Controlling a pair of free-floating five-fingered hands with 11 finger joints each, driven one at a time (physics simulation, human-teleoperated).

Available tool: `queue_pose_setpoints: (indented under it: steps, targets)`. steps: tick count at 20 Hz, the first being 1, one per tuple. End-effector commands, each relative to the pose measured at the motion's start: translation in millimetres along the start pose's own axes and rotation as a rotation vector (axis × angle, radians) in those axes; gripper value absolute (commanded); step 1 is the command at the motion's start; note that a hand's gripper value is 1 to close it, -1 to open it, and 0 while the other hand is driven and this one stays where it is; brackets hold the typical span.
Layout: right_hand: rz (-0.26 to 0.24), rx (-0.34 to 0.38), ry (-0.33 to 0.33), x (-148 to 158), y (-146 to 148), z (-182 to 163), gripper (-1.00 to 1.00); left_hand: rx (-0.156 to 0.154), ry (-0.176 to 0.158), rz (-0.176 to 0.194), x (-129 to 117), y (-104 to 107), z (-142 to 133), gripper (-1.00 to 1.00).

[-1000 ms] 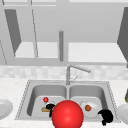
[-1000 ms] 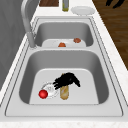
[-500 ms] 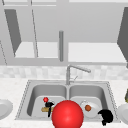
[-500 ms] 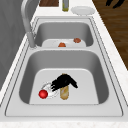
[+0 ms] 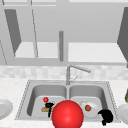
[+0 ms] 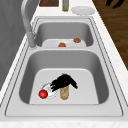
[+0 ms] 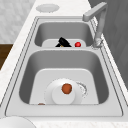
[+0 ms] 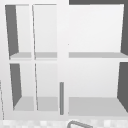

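My left hand (image 6: pixel 62 82) hovers low in the left basin (image 6: pixel 100 75), fingers spread and fairly straight, lying over the far end of a tan bread loaf (image 6: pixel 64 93). A small red ball (image 6: pixel 43 94) rests beside the fingertips on the round drain (image 6: pixel 50 91). From the front, the left hand (image 5: pixel 49 106) sits between the red ball (image 5: pixel 45 99) and the loaf (image 5: pixel 44 109). The right side view shows this hand (image 7: pixel 62 42) in the far basin next to the red ball (image 7: pixel 78 44). My right hand (image 5: pixel 106 116) hangs idle and relaxed over the sink's front right corner.
The right basin holds a white plate (image 7: pixel 58 98) with a brown round item (image 7: pixel 66 88). A large red sphere (image 5: pixel 67 115) is at the sink's front edge. The faucet (image 5: pixel 68 73) rises at the back. White plates (image 5: pixel 3 108) (image 5: pixel 123 112) lie on both counters; a bottle (image 6: pixel 65 5) stands right.
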State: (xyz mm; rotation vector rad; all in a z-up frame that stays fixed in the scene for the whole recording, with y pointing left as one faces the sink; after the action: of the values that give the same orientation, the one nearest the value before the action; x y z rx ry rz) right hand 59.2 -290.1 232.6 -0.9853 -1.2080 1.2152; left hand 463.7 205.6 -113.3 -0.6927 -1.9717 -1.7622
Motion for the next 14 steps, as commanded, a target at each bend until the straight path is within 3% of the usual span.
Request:
queue_pose_setpoints:
  steps: [1,2,4,6,8,9,11,14]
  targets:
    - [0.0,0.0,0.0,0,0,0,0.0,0.005,0.008,-0.023,-6,-34,3,1.0]
    - [0.0,0.0,0.0,0,0,0,0.0,-0.021,-0.013,-0.047,-3,-31,9,1.0]
    - [0.0,0.0,0.0,0,0,0,0.0,-0.003,-0.024,-0.031,4,-23,15,1.0]
    - [0.0,0.0,0.0,0,0,0,0.0,0.006,-0.025,-0.056,15,-16,12,1.0]
    - [0.0,0.0,0.0,0,0,0,0.0,-0.013,-0.043,-0.105,26,-13,7,1.0]
    - [0.0,0.0,0.0,0,0,0,0.0,-0.007,-0.057,-0.113,23,-12,8,1.0]
    - [0.0,0.0,0.0,0,0,0,0.0,-0.014,-0.068,-0.167,20,-10,8,1.0]
    - [0.0,0.0,0.0,0,0,0,0.0,-0.019,-0.07,-0.208,28,-8,4,1.0]
